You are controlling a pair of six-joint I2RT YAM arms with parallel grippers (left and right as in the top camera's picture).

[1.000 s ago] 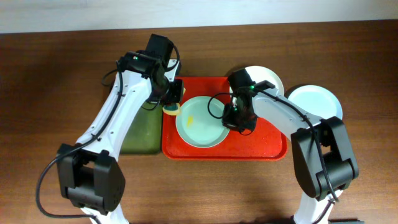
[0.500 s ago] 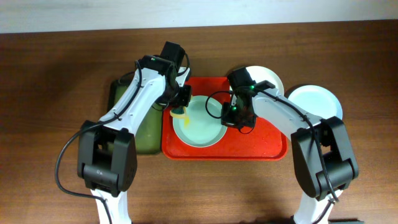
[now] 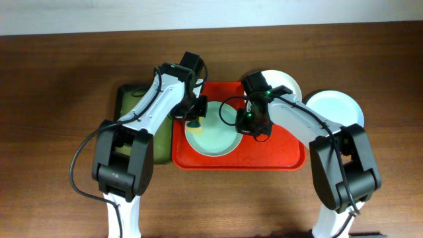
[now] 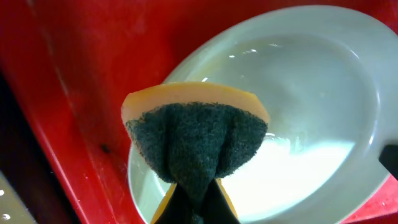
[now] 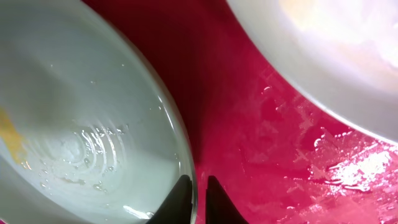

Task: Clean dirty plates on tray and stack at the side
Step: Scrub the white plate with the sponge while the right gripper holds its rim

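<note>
lowered the left pincer [image 3: 193, 118] near the plate's edge within the last second, clenched on a yellow sponge [image 4: 196, 140], scouring face down over the pale blue-green plate [image 3: 213, 135] (contact impossible to tell). kept the right pincer [image 5: 198, 200] nipped on that plate's rim, unmoved. left the plate in the red tray [image 3: 281, 155], yellow smear [image 5: 9, 134] unwiped. meant, probably, scrubbing about to start; no stacking on the worktop [image 3: 53, 132] yet.

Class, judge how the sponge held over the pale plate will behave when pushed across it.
The sponge bends in the left gripper, so it is probably soft and will squash. Its dark scouring face looks rough, so it likely drags; the plate seems wet, which may ease sliding.
</note>
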